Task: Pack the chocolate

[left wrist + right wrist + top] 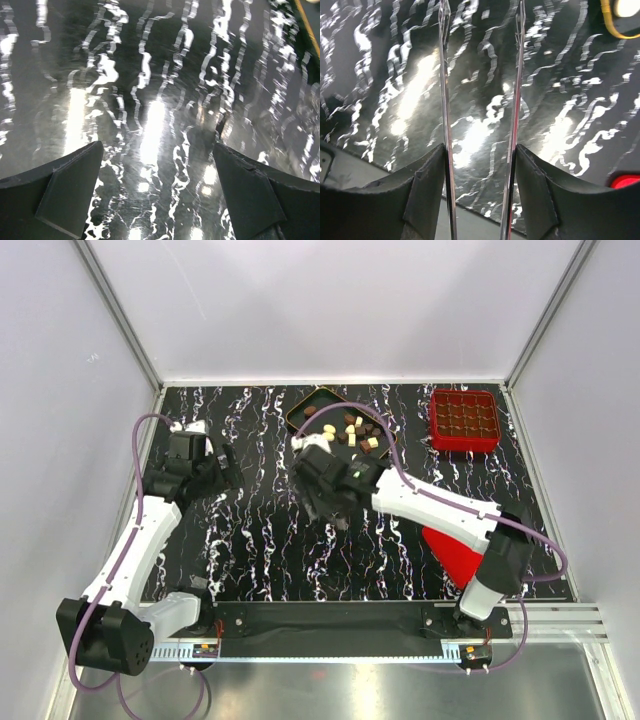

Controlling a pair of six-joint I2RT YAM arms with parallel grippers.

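Table: glossy black marbled table top (260, 530), white-veined, beneath both grippers.
Tray: black oblong tray with orange rim (315, 401), just ahead of the right gripper (480, 150).
Left gripper (157, 150): jaws wide apart, nothing between.
Right gripper: clamped on thin shiny metal tweezers (444, 100).
Chocolate: small brown and cream chocolates (352, 432), round and square, scattered in the tray.

The chocolate (351, 429) lies as a loose cluster of tiny pieces at about 12 o'clock in the overhead view, inside a dark tray (325, 400). Cream-white, light brown and dark brown pieces are mixed. One brown oval (310, 411) sits apart at the cluster's 10 o'clock.
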